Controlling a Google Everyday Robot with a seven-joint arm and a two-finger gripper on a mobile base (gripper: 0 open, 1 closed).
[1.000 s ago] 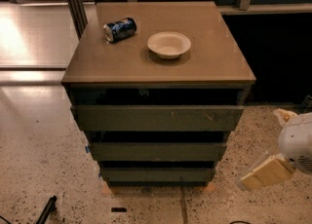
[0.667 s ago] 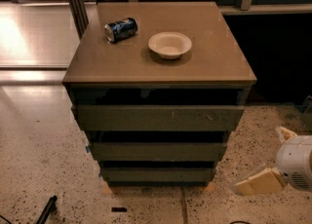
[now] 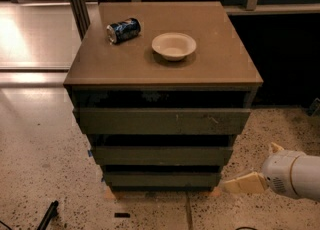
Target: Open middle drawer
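The cabinet (image 3: 165,64) has three dark olive-grey slab drawer fronts, one above the other. The middle drawer (image 3: 161,155) is plain and sits nearly flush, with dark gaps above and below it. The top drawer front (image 3: 162,121) bears small pale scratches. The bottom drawer front (image 3: 162,179) looks narrowest. My gripper (image 3: 260,166) is low at the right, beside the cabinet's lower right corner. It is open and empty, and touches no drawer. One pale finger (image 3: 245,183) points left toward the bottom drawer's level.
A blue can (image 3: 123,30) lies on its side and a pale bowl (image 3: 174,45) stands on the cabinet top. The floor is speckled. A dark rod (image 3: 47,215) lies at the lower left. A dark recess (image 3: 285,59) is right of the cabinet.
My gripper has moved down and to the left, closer to the cabinet's lower right corner. The drawers, can and bowl have not moved.
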